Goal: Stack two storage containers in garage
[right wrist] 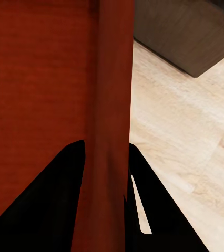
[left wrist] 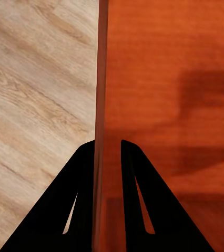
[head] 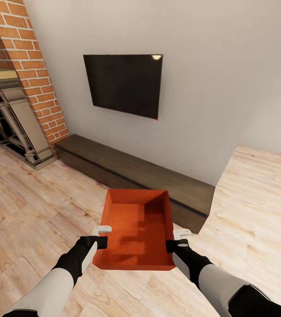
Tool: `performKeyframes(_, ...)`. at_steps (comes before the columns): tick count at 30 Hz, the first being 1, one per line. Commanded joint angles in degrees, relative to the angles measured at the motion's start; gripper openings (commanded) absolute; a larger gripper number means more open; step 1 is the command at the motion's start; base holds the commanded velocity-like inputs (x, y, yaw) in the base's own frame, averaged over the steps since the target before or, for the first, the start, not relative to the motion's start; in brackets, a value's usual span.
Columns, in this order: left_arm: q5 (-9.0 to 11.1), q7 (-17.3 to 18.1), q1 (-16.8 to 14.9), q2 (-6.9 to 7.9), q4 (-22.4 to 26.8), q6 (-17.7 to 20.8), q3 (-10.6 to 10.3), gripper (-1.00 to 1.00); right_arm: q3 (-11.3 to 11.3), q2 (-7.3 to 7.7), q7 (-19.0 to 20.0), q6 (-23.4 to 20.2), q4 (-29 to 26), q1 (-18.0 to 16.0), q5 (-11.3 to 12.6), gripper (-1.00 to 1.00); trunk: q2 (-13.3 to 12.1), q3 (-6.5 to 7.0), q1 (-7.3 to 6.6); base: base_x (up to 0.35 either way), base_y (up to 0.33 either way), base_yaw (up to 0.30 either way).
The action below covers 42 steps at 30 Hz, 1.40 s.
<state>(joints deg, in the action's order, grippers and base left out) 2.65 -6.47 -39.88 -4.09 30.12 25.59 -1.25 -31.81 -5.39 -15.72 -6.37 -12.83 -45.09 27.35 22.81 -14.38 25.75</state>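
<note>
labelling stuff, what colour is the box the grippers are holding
Orange-red, plain walls and floor: the storage container, clearest in the head view.

left hand [head: 103,236], right hand [head: 177,239], both arms forward, clamped

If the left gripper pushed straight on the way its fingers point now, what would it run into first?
Most likely the wood floor. The left gripper straddles the storage container's side wall and points down along it, so the fingers would slide down that wall; whether the container's bottom comes first is unclear.
</note>
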Motion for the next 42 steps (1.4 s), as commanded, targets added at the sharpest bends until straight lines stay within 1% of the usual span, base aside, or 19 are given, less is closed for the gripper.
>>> performKeyframes(1, -1.2, -0.7, -0.1, -0.04, 1.6, 0.4, 0.3, -1.0, -1.2, 0.01, -0.1, -0.4, 0.1, 0.0, 1.4, -1.0, 0.1, -0.02, 0.03, 0.0, 0.0, 0.0)
performKeyframes(42, -1.2, -0.7, -0.1, -0.04, 1.7, 0.3, 0.3, -1.0, -1.2, -0.03, -0.1, -0.3, 0.1, 0.0, 1.4, -1.0, 0.1, 3.67, 0.03, 0.0, 0.0, 0.0)
